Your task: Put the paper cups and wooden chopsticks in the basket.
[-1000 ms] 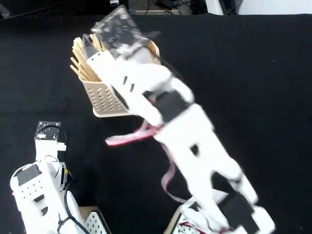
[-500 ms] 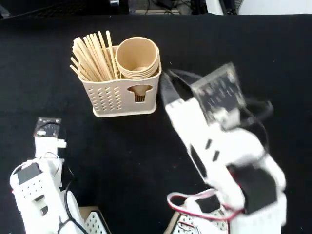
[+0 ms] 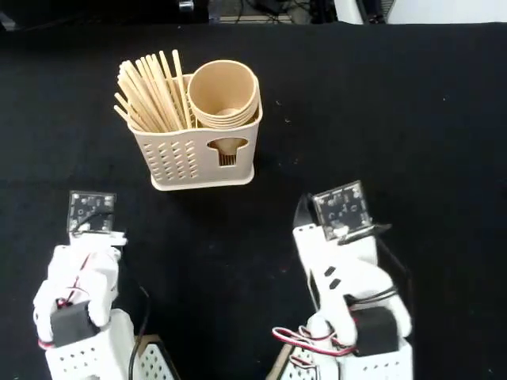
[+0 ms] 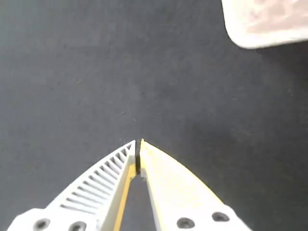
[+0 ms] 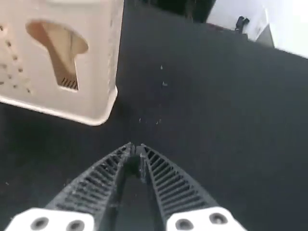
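— Inside the basket (image 3: 178, 162), what now?
— Cups (image 3: 224, 93) and chopsticks (image 3: 150, 91), both standing in it. Right gripper (image 5: 135, 149) has drawn back from it, jaws together, empty; left gripper (image 4: 138, 144) likewise together. Nothing seems left to load.

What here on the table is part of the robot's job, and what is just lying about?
Part of the job: beige perforated plastic basket; stack of tan paper cups inside it; bundle of pale wooden chopsticks inside it.
Just lying about: black table covering; tiny pale specks on it.
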